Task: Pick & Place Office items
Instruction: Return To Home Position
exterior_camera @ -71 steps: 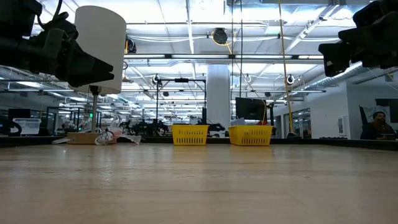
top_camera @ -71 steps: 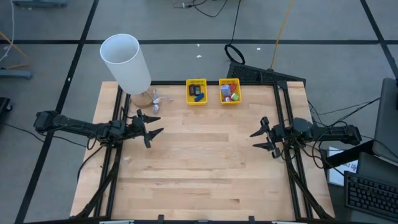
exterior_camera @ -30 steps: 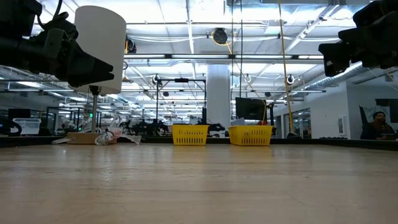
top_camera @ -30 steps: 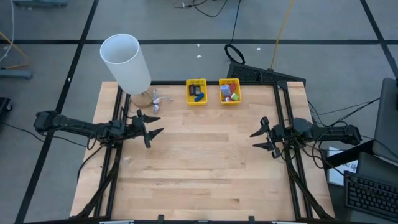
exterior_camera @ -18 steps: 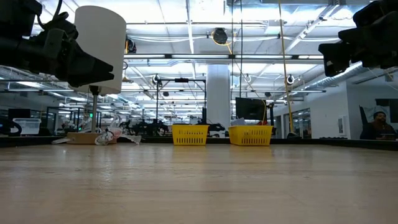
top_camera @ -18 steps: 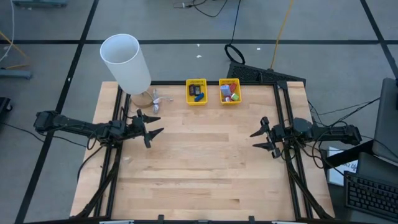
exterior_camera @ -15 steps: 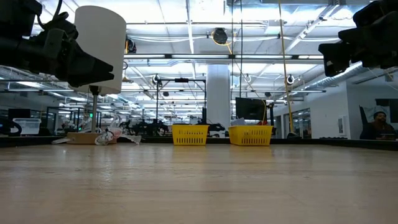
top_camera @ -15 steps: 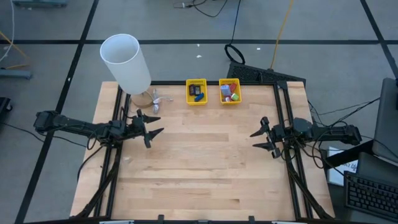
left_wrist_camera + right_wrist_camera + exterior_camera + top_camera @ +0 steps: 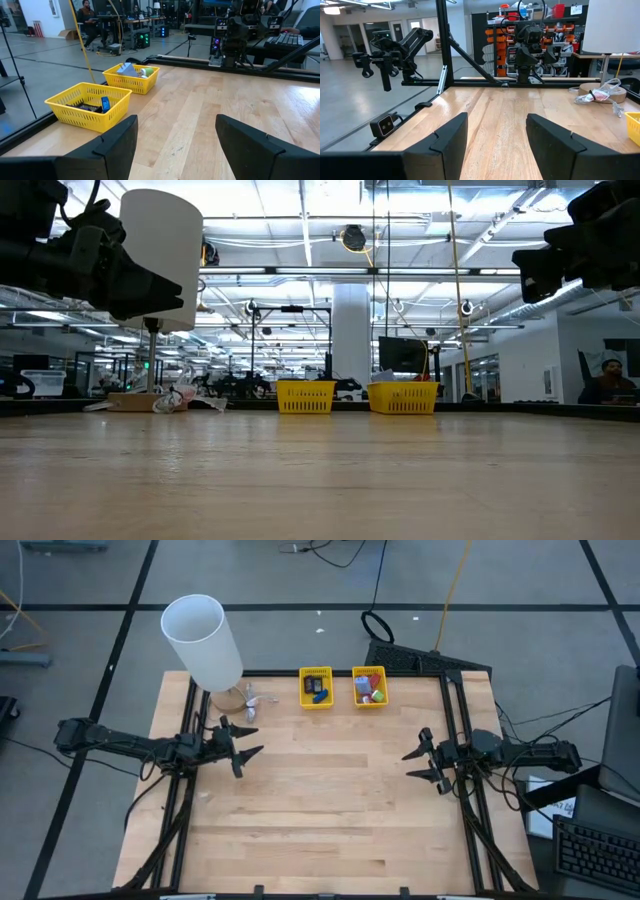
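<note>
Two yellow mesh baskets stand side by side at the table's far edge. The left basket [image 9: 316, 687] holds a blue item [image 9: 105, 104] and a black rectangular one [image 9: 311, 684]. The right basket [image 9: 368, 686] holds red [image 9: 378, 695], green [image 9: 145, 71] and pale items. My left gripper [image 9: 252, 739] hovers open over the table's left side, pointing right, nearer than the left basket. My right gripper [image 9: 408, 766] hovers open over the right side, pointing left. Both are well apart from the baskets.
A tall white-shaded lamp [image 9: 203, 640] stands at the far left corner, with a round tan base and crumpled clear plastic [image 9: 247, 698] beside it. Bare wood [image 9: 330, 810] spreads across the middle and near side. Black frame rails [image 9: 456, 720] run along both sides.
</note>
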Action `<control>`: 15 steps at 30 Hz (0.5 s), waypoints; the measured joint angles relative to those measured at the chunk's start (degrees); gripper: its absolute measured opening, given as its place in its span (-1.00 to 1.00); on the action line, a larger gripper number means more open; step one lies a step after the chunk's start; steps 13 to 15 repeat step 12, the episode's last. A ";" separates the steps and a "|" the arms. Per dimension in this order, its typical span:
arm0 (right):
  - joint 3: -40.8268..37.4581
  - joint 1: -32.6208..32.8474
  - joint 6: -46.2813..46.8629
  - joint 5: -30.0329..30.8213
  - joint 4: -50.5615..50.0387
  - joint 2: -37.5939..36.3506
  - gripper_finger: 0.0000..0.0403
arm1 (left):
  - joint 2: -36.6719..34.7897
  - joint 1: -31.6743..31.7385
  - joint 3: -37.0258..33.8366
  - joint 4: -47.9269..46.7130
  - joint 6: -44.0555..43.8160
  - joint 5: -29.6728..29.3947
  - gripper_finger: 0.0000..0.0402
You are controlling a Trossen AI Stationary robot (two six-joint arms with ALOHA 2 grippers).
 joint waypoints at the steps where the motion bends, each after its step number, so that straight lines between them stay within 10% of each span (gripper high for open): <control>1: -0.02 0.00 0.00 -0.02 -0.02 0.00 -0.04 | 0.00 0.00 0.00 0.00 0.00 0.02 0.35; 15: -0.02 -0.02 0.00 0.00 -0.02 0.00 -0.04 | 0.00 0.02 -0.01 0.00 0.00 0.02 0.35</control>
